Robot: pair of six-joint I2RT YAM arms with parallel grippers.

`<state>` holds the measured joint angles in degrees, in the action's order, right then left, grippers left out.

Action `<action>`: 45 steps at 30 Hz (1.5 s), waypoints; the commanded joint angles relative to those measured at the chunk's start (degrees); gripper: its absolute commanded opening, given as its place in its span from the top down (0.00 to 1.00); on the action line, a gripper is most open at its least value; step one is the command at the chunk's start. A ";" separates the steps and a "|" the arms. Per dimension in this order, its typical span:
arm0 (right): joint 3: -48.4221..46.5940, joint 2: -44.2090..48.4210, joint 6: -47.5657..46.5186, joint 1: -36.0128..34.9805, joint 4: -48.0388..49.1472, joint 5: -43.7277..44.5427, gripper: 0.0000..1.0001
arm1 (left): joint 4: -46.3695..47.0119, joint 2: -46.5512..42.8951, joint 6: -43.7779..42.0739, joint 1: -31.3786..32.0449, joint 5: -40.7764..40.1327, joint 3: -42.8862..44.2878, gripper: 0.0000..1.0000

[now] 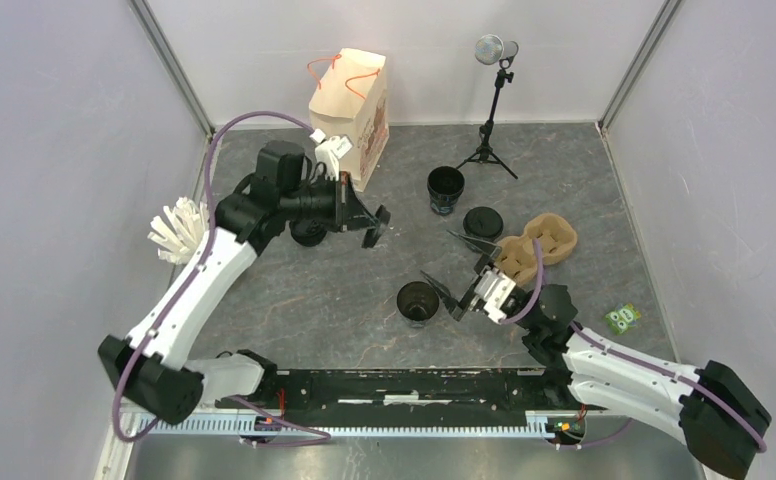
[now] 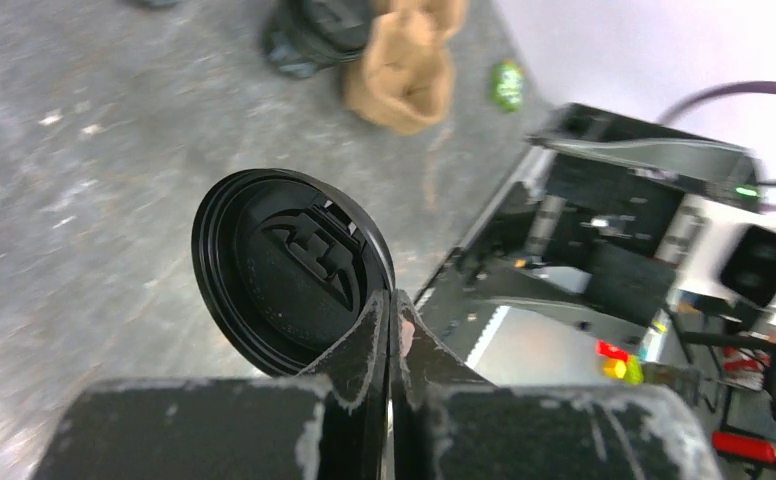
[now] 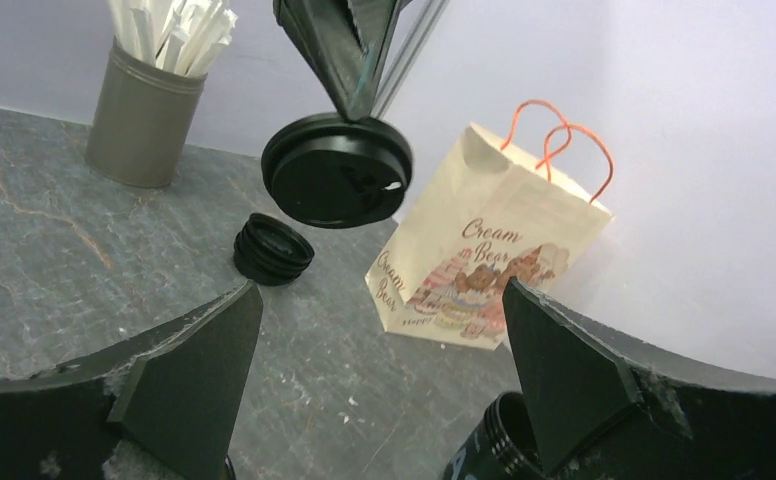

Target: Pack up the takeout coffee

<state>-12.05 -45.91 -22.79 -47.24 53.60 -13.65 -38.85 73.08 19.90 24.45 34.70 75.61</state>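
Note:
My left gripper (image 1: pixel 375 226) is shut on the rim of a round black lid (image 2: pixel 284 270) and holds it in the air; the same lid (image 3: pixel 336 170) hangs in front of the right wrist camera. One open black cup (image 1: pixel 419 302) stands at the table's middle front, and a second open cup (image 1: pixel 445 188) stands farther back. Just right of the near cup, my right gripper (image 1: pixel 449 265) stands open and holds nothing. The rim of a cup (image 3: pixel 494 445) shows below its right finger. A cup with its lid (image 1: pixel 483 220) on stands by the brown carrier (image 1: pixel 546 240).
The beige paper bag (image 1: pixel 352 110) with orange handles stands upright at the back. A stack of lids (image 3: pixel 274 248) lies near it. A holder of white sticks (image 1: pixel 176 228) is at the left wall, a microphone tripod (image 1: pixel 491 130) at the back, and a green packet (image 1: pixel 622 318) at the right.

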 commanded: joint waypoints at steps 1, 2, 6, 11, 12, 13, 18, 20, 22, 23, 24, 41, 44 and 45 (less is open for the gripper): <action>-0.13 -2.98 -8.50 -2.78 13.41 0.96 0.02 | 13.54 -6.61 11.90 4.12 7.06 -3.95 0.98; -0.55 -3.80 -9.20 -3.43 13.67 0.95 0.02 | 14.97 -7.54 13.03 5.06 7.34 -4.70 0.98; -2.28 -6.81 -11.49 -5.27 14.07 1.64 0.02 | 19.68 -10.34 16.89 9.75 6.54 -7.67 0.97; -1.91 -8.78 -14.52 -8.21 15.95 3.51 0.02 | 20.39 -11.20 17.28 14.03 4.13 -8.46 0.97; -1.69 -8.85 -14.86 -8.70 16.66 4.23 0.02 | 20.44 -11.16 17.20 14.50 3.79 -8.60 0.98; -1.46 -9.11 -15.01 -9.17 17.32 5.06 0.02 | 20.93 -11.09 17.35 14.94 3.62 -8.83 0.97; 0.47 -9.78 -15.04 -11.23 24.23 9.93 0.02 | 23.39 -10.49 18.82 16.57 2.59 -9.39 0.97; 0.92 -9.87 -15.00 -11.92 25.79 10.25 0.02 | 24.22 -10.21 19.19 16.88 2.06 -9.44 0.98; 0.86 -10.18 -15.82 -12.55 25.45 10.41 0.02 | 24.66 -10.05 19.68 17.03 1.78 -9.37 0.98; 0.75 -10.37 -16.39 -12.90 25.07 10.69 0.02 | 25.14 -10.05 19.95 17.20 1.62 -9.30 0.98; 0.84 -10.48 -16.93 -13.10 24.76 11.05 0.02 | 25.29 -10.02 20.04 17.30 1.40 -9.21 0.98; 1.74 -13.35 -10.57 -14.19 20.99 15.57 0.09 | 6.12 -13.21 4.79 16.12 -28.11 -8.35 0.76; 1.06 -9.04 -5.12 -14.22 13.61 21.34 0.09 | 6.10 -14.37 4.04 15.72 -30.69 -9.48 0.60; 0.03 -7.64 -2.81 -14.19 9.43 25.36 0.09 | 6.07 -14.43 3.48 15.72 -31.41 -9.81 0.55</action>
<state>-10.63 -58.61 -34.13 -61.14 70.35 1.13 -30.04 61.06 28.99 40.64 13.17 66.15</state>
